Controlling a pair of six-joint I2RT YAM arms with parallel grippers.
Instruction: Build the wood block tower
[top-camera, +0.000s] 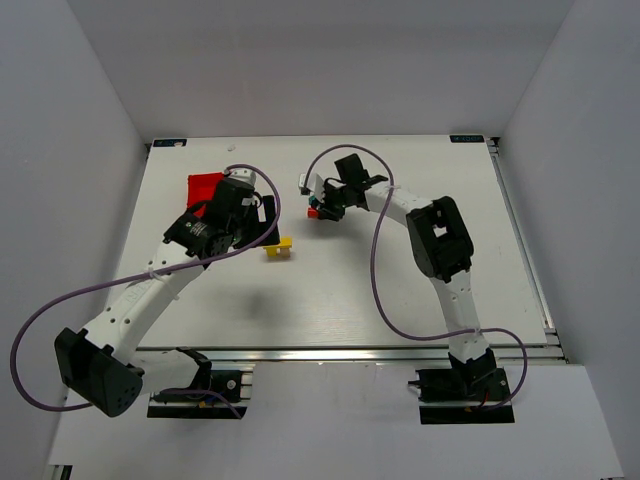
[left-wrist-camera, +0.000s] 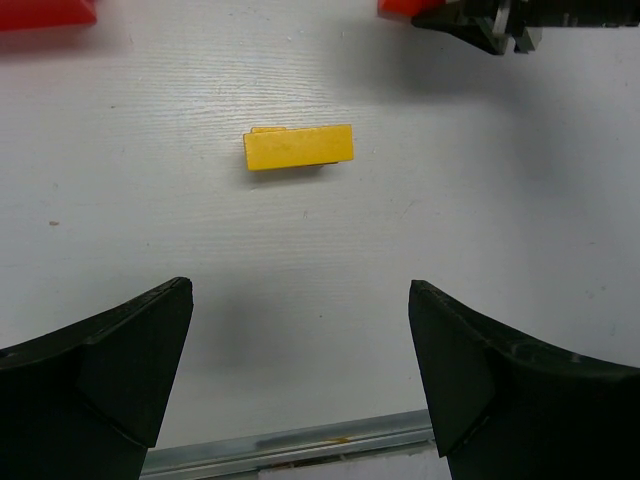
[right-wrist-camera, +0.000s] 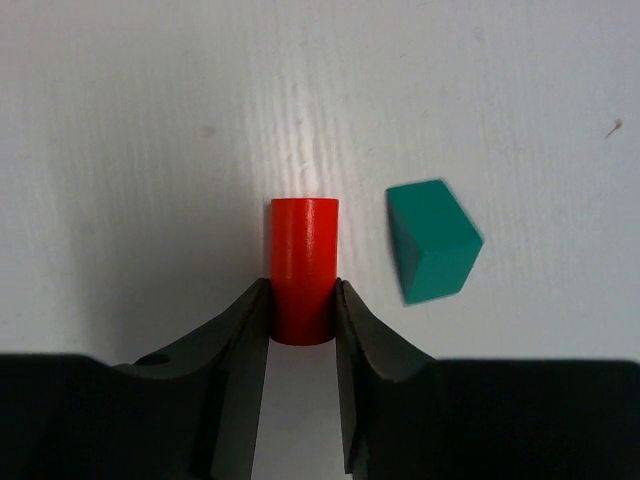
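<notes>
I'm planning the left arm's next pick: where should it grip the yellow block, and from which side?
Come straight down from above with the open left gripper and close on the two short ends of the yellow block. It lies flat with its long side running across between the fingers, so likely no wrist turn is needed.

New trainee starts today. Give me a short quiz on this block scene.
1. Fill in: in the right wrist view, the teal block lies to the ___ of the red cylinder, apart from it.
2. What is the right gripper shut on? A the teal block, B the red cylinder, C nothing.
3. True or false: the left gripper is shut.
Key: 1 right; 2 B; 3 false, its jaws stand wide open.
</notes>
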